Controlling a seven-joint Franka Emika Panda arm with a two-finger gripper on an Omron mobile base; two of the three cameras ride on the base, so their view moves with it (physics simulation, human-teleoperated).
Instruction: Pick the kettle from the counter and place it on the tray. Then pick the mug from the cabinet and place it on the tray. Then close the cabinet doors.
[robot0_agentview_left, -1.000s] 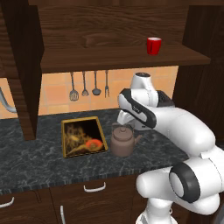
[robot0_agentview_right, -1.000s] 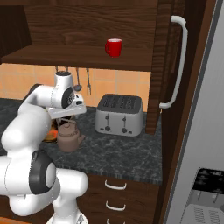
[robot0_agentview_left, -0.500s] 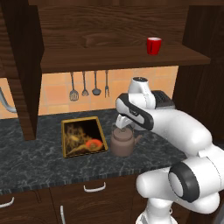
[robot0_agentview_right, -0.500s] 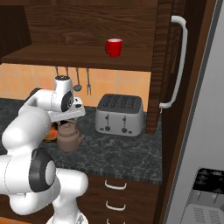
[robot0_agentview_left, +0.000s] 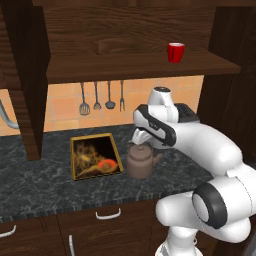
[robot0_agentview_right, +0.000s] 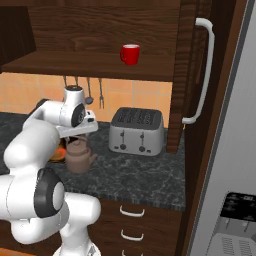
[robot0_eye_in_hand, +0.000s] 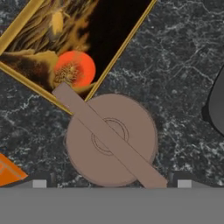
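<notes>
One kettle (robot0_agentview_left: 140, 161), one tray (robot0_agentview_left: 96, 155), one mug (robot0_agentview_left: 175, 52).

Brown kettle (robot0_agentview_left: 140, 161) upright beside tray (robot0_agentview_left: 75, 156), red mug (robot0_agentview_left: 175, 52) shelved

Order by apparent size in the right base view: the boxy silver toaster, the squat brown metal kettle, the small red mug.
1. Boxy silver toaster, clearly largest.
2. Squat brown metal kettle, partly hidden by the arm.
3. Small red mug, smallest, though it stands farther back.
</notes>
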